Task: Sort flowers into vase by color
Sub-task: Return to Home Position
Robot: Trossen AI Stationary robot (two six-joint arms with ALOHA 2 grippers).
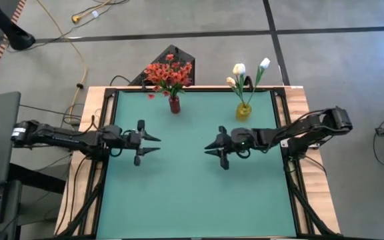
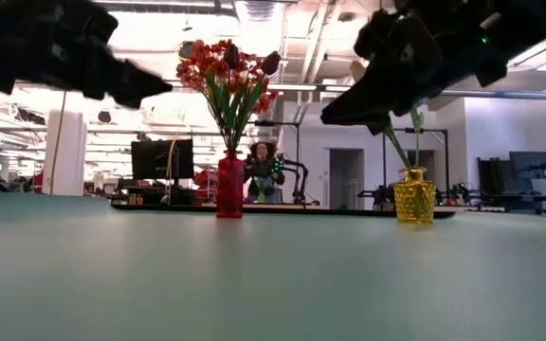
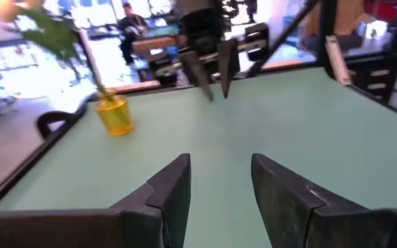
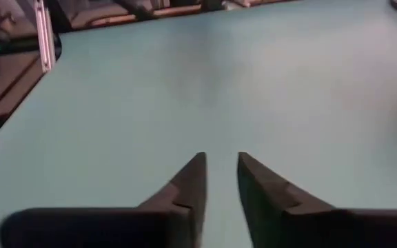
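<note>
The red-orange flowers (image 1: 169, 75) stand with their stems in a red vase (image 1: 174, 105) near the table's far edge; a dark red bud (image 2: 272, 62) shows among them in the low view. The white tulip-like flowers (image 1: 245, 73) stand in a yellow vase (image 1: 244, 111) to its right. My left gripper (image 1: 153, 142) hovers open over the table's left middle, pointing right. My right gripper (image 1: 209, 149) hovers open over the table's middle, pointing left. Both are empty and raised above the mat.
The green mat (image 1: 192, 193) stretches bare between the arms and toward the near edge. A black frame (image 1: 299, 100) borders the mat. A dark stand (image 1: 172, 53) sits behind the far edge. A person (image 2: 259, 156) shows far off in the room beyond.
</note>
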